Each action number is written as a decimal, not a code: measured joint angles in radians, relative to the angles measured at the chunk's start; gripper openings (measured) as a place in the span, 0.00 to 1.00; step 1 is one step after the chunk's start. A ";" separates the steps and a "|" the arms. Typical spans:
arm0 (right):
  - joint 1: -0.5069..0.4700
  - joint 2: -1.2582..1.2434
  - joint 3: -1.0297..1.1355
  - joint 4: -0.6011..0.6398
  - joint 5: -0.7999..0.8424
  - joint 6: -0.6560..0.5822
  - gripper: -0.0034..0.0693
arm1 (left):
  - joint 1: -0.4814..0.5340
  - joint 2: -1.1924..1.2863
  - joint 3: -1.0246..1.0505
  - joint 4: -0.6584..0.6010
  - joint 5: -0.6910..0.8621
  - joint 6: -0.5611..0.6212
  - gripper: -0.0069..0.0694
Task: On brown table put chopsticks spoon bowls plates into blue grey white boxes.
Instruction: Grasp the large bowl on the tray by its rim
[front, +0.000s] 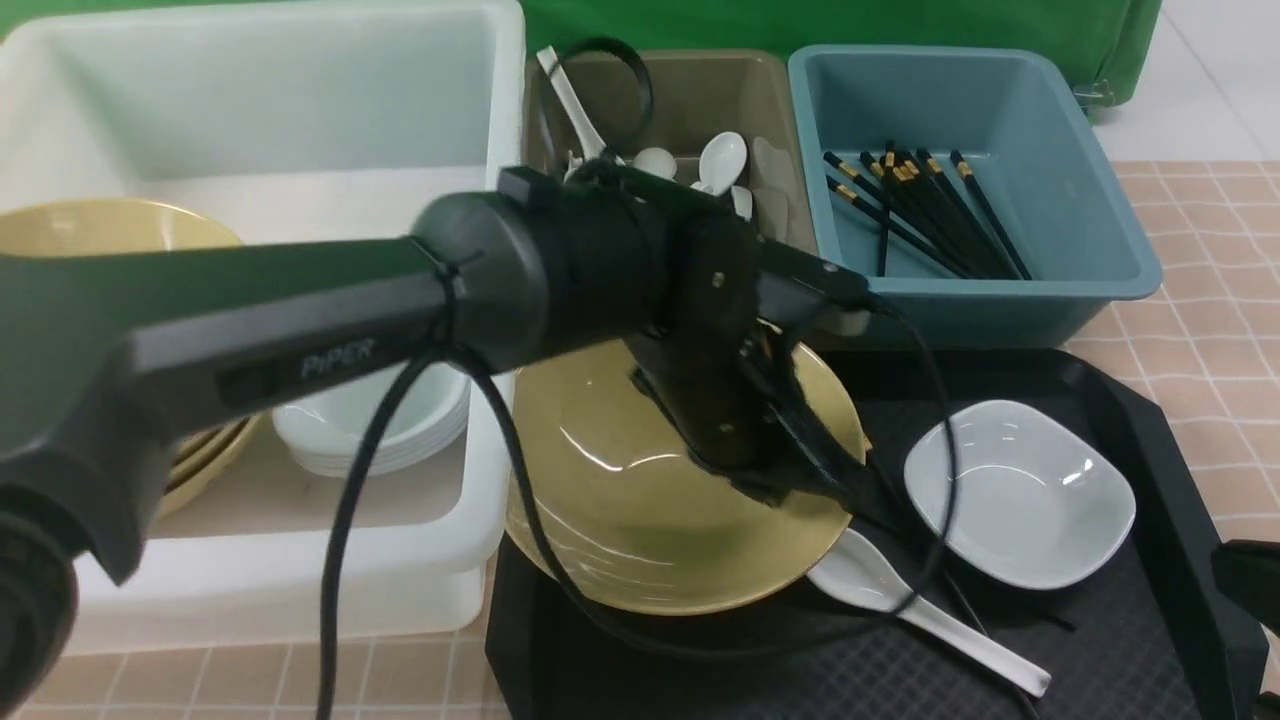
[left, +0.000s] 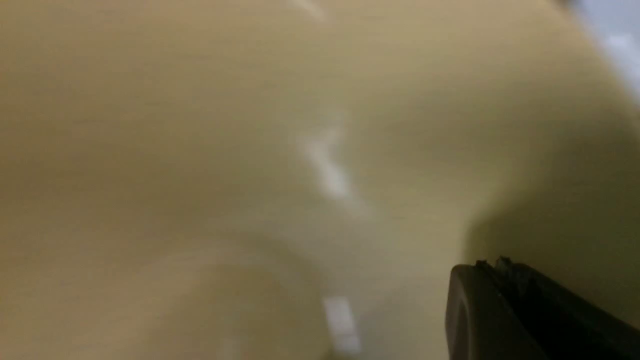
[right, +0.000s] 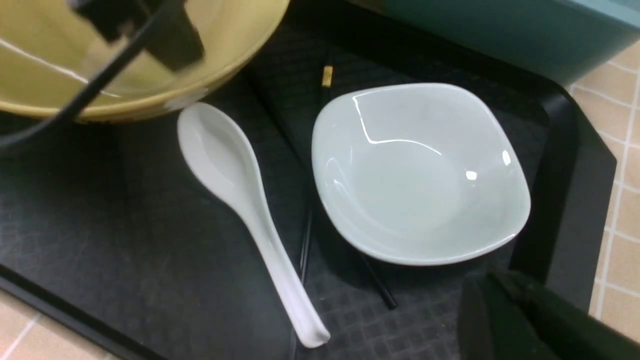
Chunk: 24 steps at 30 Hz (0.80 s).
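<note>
A mustard-tan bowl (front: 620, 500) sits tilted at the black tray's left end; in the left wrist view the bowl (left: 200, 150) fills the picture. My left gripper (front: 800, 475) is shut inside it with nothing between the fingertips (left: 492, 265). On the tray lie a white plate (right: 420, 175), a white spoon (right: 235, 185) and black chopsticks (right: 305, 235) that run partly under the plate. My right gripper (right: 482, 282) hovers shut beside the plate's near rim. The white box (front: 300, 90) holds more bowls (front: 100, 230) and plates (front: 400, 430). The grey box (front: 700, 95) holds spoons, the blue box (front: 1000, 110) chopsticks (front: 920, 210).
The black tray (front: 1150, 440) has a raised rim and lies on the brown tiled table (front: 1220, 300), in front of the grey and blue boxes. My left arm and its cable cross in front of the white box. A green cloth hangs behind the boxes.
</note>
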<state>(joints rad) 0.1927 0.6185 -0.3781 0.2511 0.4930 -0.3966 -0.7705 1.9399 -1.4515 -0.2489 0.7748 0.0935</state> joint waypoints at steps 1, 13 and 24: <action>0.000 0.000 0.000 0.000 -0.001 0.000 0.10 | -0.008 -0.003 -0.002 -0.037 0.001 0.029 0.10; 0.000 0.000 0.000 0.002 -0.001 0.000 0.10 | 0.072 -0.090 -0.152 -0.219 0.165 0.278 0.11; 0.000 0.000 0.000 0.003 -0.003 0.000 0.10 | 0.240 -0.079 -0.163 0.181 0.242 0.066 0.68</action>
<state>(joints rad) 0.1927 0.6185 -0.3781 0.2536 0.4904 -0.3966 -0.5304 1.8608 -1.6140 -0.0681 1.0166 0.1593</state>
